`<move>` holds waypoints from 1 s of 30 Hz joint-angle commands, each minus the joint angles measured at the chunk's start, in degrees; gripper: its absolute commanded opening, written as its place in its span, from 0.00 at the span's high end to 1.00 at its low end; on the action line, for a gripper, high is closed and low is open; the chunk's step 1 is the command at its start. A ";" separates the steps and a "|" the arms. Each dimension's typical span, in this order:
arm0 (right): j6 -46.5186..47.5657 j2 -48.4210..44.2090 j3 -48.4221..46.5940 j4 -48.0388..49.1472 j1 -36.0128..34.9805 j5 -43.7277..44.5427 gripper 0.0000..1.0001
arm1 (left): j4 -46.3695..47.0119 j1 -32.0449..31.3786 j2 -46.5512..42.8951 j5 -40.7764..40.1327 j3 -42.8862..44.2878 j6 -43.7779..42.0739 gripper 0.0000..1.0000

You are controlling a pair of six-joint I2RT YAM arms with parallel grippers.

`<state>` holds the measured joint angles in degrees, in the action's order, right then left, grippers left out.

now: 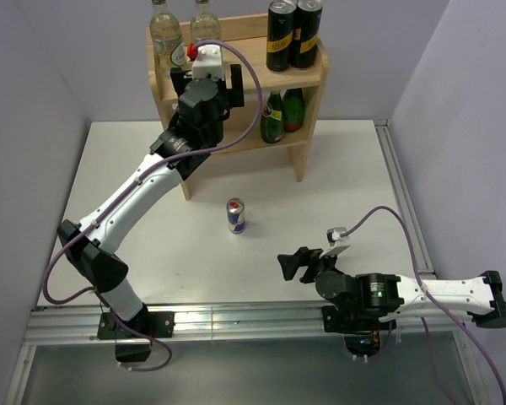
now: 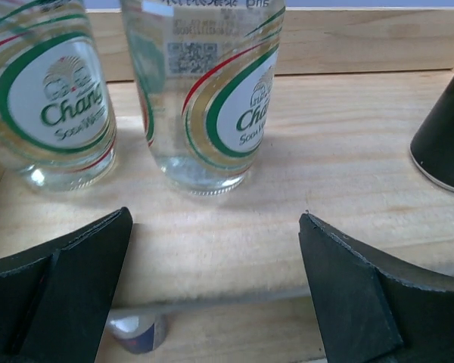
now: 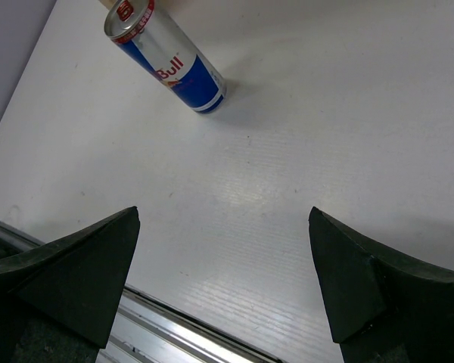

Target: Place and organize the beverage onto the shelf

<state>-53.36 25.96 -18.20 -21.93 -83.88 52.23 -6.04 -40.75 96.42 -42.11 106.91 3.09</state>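
The blue-and-silver drink can (image 1: pixel 235 216) stands upright and alone near the middle of the white surface (image 1: pixel 135 160), in front of the light natural-wood two-tier shelf (image 1: pixel 310 139), which sits at the far edge against the back wall. On the shelf's rimmed top board stand two clear glass soda-water bottles (image 2: pixel 212 113) at the left and two tall black-and-gold cans (image 1: pixel 280 38) at the right; two dark-green glass bottles (image 1: pixel 273 118) stand on the lower tier. The left end effector (image 2: pixel 216 218) hovers over the front of the top board just before the clear bottles, its fingers spread wide and holding nothing. The right end effector (image 3: pixel 223 215) lies low over the near right of the surface, also spread wide and empty, pointing toward the blue-and-silver can. Pale lilac walls (image 1: pixel 34 76) enclose the surface on three sides, and a metal rail (image 1: pixel 236 319) runs along its near edge.
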 commanded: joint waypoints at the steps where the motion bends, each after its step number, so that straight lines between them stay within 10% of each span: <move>1: -1.22 0.32 0.53 0.58 -0.59 2.97 0.00 | -4.32 -2.04 -3.42 -4.46 -4.06 4.02 0.01; 18: -1.74 0.85 0.35 0.14 -1.20 3.14 0.00 | -6.97 -25.60 -33.22 -15.21 -56.80 36.28 0.01; 30: -2.53 1.47 0.00 -0.57 -1.38 3.41 0.00 | 15.26 -25.61 -19.54 -4.92 -67.27 33.21 0.01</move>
<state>-54.57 27.57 -18.20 -22.22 -84.64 53.17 -0.27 -66.46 73.47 -50.24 39.92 37.10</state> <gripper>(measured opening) 0.999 0.994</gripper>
